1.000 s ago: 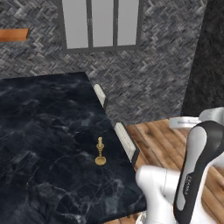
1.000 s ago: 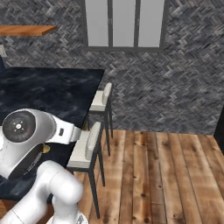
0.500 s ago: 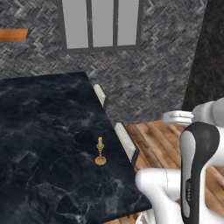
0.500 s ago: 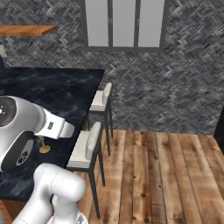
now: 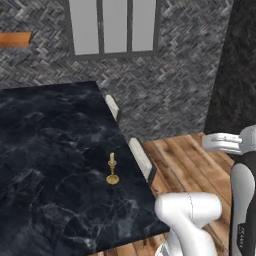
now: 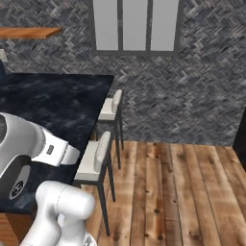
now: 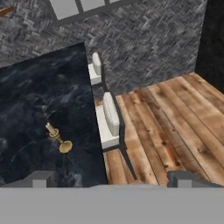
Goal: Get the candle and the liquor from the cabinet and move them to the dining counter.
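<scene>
while upright, candle point(image 5: 112, 172) on dining counter point(image 5: 45, 145)

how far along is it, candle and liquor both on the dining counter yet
Partly done. The candle already stands upright on the dining counter, near the edge with the stools. Nothing is in hand: the gripper is open and empty, up above the counter edge and the wooden floor. No liquor bottle stands on the visible part of the counter, so fetching it from the cabinet and bringing it over looks like what is left.
</scene>
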You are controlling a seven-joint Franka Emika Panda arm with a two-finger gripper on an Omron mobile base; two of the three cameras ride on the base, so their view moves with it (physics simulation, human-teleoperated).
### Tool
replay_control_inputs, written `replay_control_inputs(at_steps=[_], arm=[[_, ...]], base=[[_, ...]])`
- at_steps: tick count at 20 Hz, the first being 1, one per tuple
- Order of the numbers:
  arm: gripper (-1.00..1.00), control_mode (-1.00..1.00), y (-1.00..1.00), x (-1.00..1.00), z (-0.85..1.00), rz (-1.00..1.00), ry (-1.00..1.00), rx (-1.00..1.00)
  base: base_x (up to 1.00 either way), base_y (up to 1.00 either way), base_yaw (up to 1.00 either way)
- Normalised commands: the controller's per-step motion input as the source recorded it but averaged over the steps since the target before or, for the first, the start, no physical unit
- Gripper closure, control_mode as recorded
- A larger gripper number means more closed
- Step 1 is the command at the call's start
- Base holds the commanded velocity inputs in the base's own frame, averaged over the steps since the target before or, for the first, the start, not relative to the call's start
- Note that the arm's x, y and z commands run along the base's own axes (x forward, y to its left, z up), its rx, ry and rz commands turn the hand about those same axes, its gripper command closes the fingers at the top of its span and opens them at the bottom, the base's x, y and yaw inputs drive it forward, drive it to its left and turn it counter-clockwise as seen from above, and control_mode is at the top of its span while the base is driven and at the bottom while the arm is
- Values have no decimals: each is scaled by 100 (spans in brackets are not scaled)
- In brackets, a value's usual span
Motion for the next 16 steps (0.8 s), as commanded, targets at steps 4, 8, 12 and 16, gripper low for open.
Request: replay_control_inputs(at_steps=[4, 8, 12, 16], arm=[[-100, 100, 0, 0, 0, 0, 0, 0], [-100, 100, 0, 0, 0, 0, 0, 0], [-100, 100, 0, 0, 0, 0, 0, 0], [-100, 100, 0, 0, 0, 0, 0, 0]], base=[[-99, -45, -21], [-77, -46, -39], [-59, -40, -47], [-46, -26, -52]])
